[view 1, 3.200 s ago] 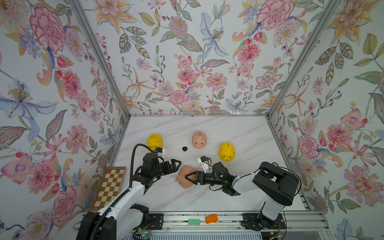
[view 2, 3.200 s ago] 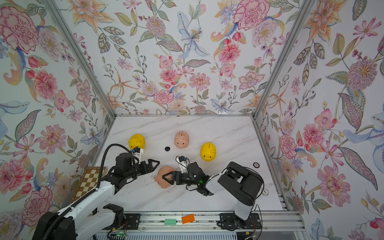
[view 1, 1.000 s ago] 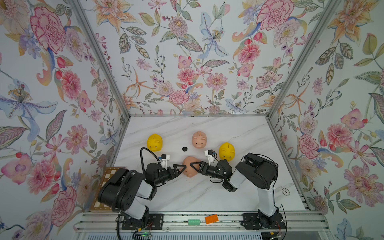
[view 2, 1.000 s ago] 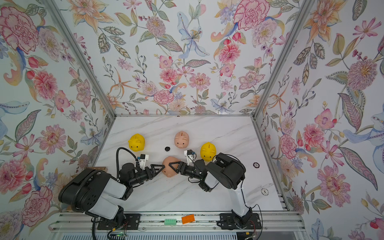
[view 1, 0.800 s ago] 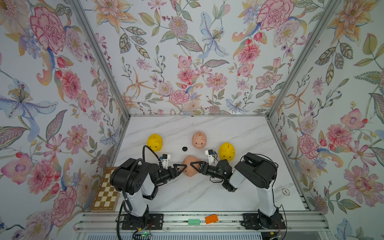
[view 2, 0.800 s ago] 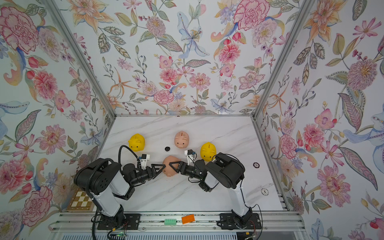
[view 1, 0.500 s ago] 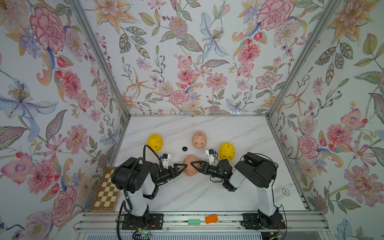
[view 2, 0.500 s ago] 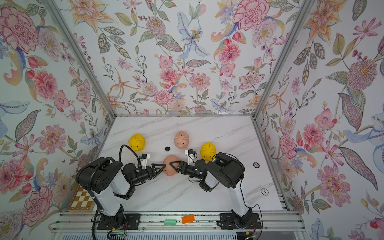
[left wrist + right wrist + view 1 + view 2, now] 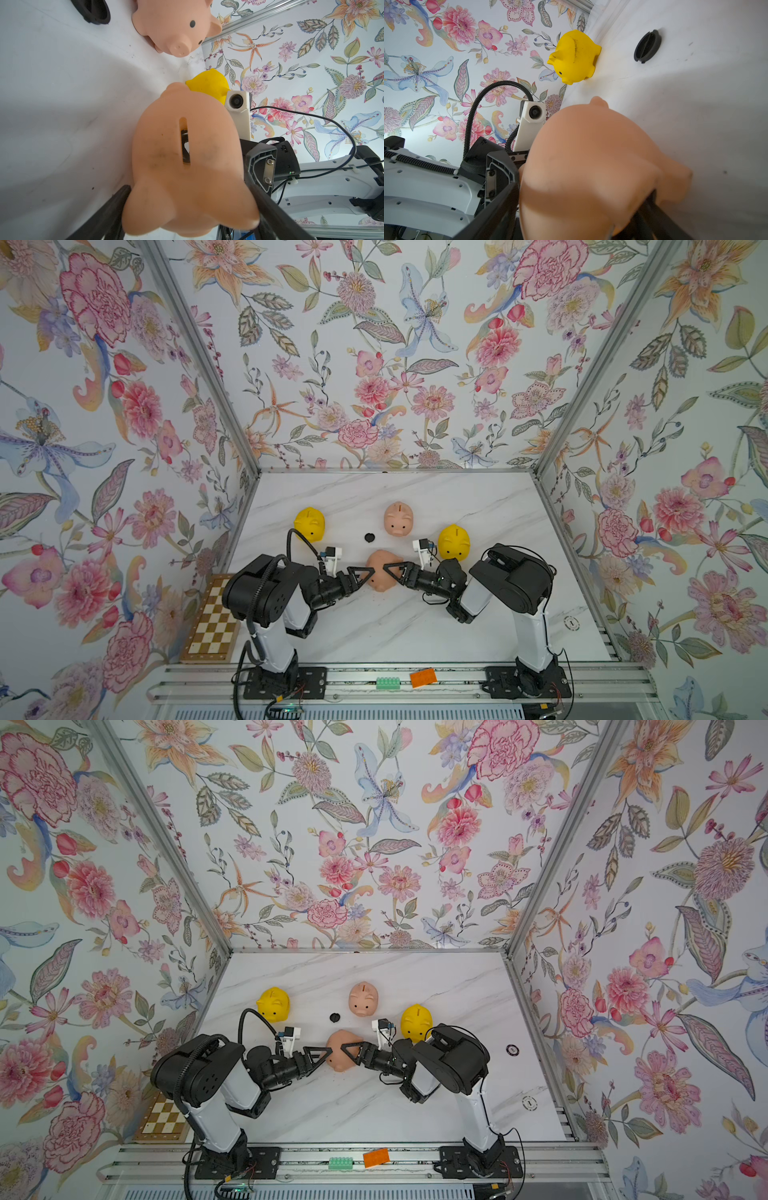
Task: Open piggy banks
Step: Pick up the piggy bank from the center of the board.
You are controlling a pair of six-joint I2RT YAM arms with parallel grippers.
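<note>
A peach-pink piggy bank (image 9: 380, 577) hangs low over the marble table (image 9: 478, 506) between my two arms, turned on its side. My left gripper (image 9: 365, 572) is shut on it from the left, a finger on each flank (image 9: 187, 155). From the right, my right gripper (image 9: 392, 570) has its fingers against the pig's body (image 9: 591, 166), one finger partly hidden behind a leg. Three more piggy banks stand upright behind: a yellow one (image 9: 309, 524), a pink one (image 9: 398, 519) and a second yellow one (image 9: 454, 541).
A loose black round plug (image 9: 369, 537) lies just behind the held pig. A chessboard (image 9: 214, 620) sits off the table's left edge. Two small round discs (image 9: 513, 1050) (image 9: 528, 1102) lie by the right wall. Green (image 9: 387, 682) and orange (image 9: 422, 677) blocks rest on the front rail.
My left gripper's jaws have closed onto the pink pig, and the left arm's elbow has risen. The right gripper brought the pig back from nearer the front and is now opening.
</note>
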